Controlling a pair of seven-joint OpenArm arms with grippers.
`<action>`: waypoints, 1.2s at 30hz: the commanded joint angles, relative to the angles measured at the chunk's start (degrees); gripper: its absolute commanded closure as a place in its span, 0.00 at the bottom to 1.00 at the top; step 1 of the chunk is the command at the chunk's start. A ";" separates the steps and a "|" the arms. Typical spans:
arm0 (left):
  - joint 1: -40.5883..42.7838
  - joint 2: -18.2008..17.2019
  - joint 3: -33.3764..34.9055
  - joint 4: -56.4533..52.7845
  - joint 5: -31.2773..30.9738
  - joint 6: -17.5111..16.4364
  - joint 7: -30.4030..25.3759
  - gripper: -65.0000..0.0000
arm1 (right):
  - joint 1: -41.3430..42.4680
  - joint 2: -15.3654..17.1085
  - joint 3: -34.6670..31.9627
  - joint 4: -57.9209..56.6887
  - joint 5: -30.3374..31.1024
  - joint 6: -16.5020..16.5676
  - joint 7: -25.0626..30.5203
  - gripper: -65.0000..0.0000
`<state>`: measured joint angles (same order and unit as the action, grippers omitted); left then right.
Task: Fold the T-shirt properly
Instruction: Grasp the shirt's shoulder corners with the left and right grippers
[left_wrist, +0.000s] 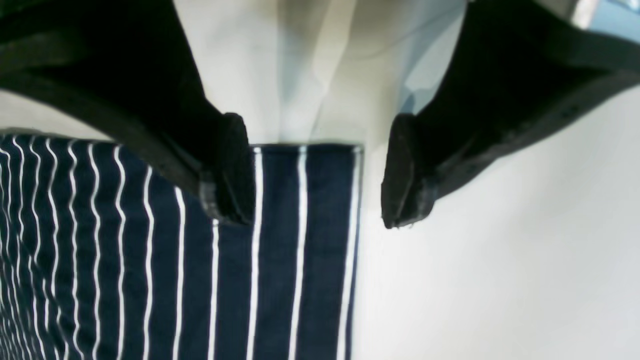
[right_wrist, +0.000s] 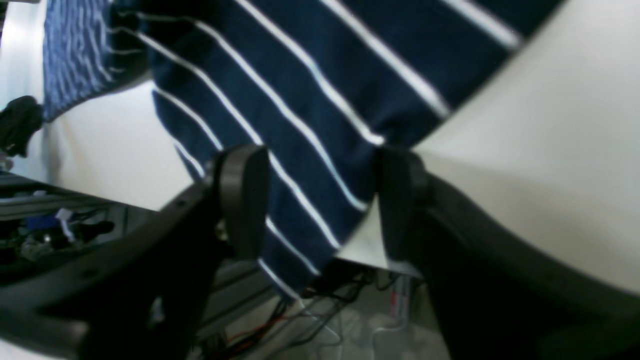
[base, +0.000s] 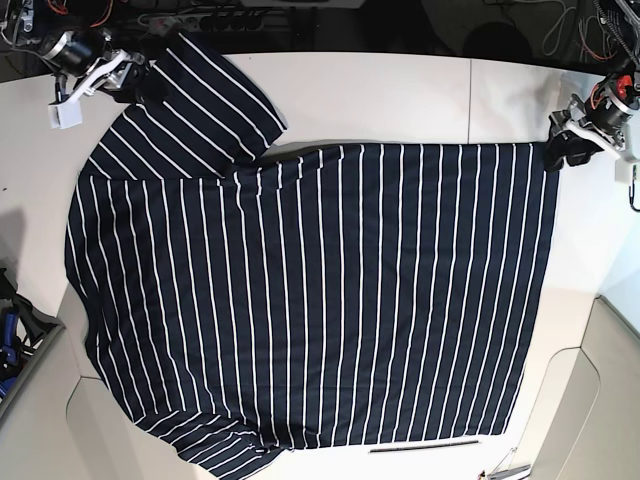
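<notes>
The T-shirt (base: 310, 300) lies spread on the table (base: 400, 100). The left gripper (left_wrist: 317, 172) straddles a corner and the right gripper (right_wrist: 320, 200) a sleeve edge, jaws apart, probably to grasp it.

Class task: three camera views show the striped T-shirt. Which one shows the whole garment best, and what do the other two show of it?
The base view: the T-shirt lies spread on the white table, body and a sleeve visible. The left wrist view shows only a corner beneath the open left gripper. The right wrist view shows a blurred sleeve edge by the right gripper.
</notes>
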<state>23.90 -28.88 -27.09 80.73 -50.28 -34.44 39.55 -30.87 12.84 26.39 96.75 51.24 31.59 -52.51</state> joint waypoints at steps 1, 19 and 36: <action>0.37 -0.48 0.52 0.04 1.20 0.31 2.86 0.33 | -0.26 0.28 -0.42 0.52 0.20 0.20 0.04 0.47; 0.02 -0.48 0.90 0.07 1.20 -2.89 2.14 0.79 | 0.74 0.31 -2.16 0.52 -3.89 1.53 2.95 0.81; -0.09 -0.52 0.81 0.26 0.02 -5.56 -1.86 1.00 | 0.85 0.31 -1.99 0.66 -4.70 1.44 2.80 1.00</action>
<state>23.79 -28.56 -25.98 80.51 -50.11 -39.27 37.76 -29.85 12.64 24.08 96.62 45.58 32.62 -50.22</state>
